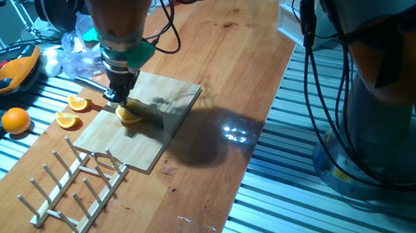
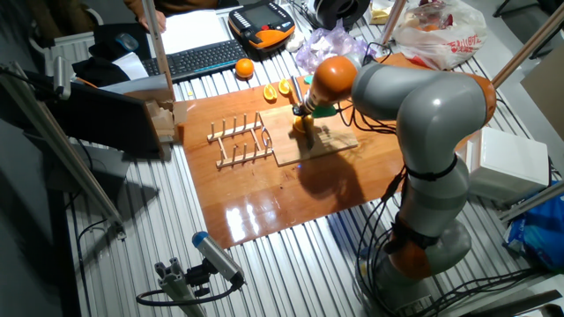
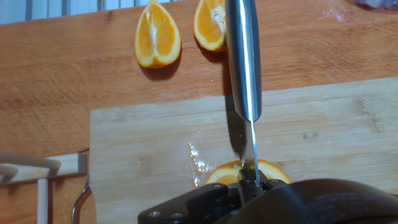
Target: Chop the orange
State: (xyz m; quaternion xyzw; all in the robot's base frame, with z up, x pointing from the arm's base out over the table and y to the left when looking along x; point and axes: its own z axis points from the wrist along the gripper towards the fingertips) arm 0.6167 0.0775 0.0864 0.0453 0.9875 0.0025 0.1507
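The gripper (image 1: 120,90) grips a knife (image 3: 244,62), its smooth steel blade pressing into the orange (image 1: 128,114) straight below the fingers. The half, peel bright, sits on a pale grained wooden board (image 1: 162,98), with two wedges (image 3: 158,35) on the varnished table (image 1: 225,48) beyond

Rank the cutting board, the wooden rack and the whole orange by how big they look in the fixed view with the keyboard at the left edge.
1. cutting board
2. wooden rack, nearly as big
3. whole orange, by far the smallest
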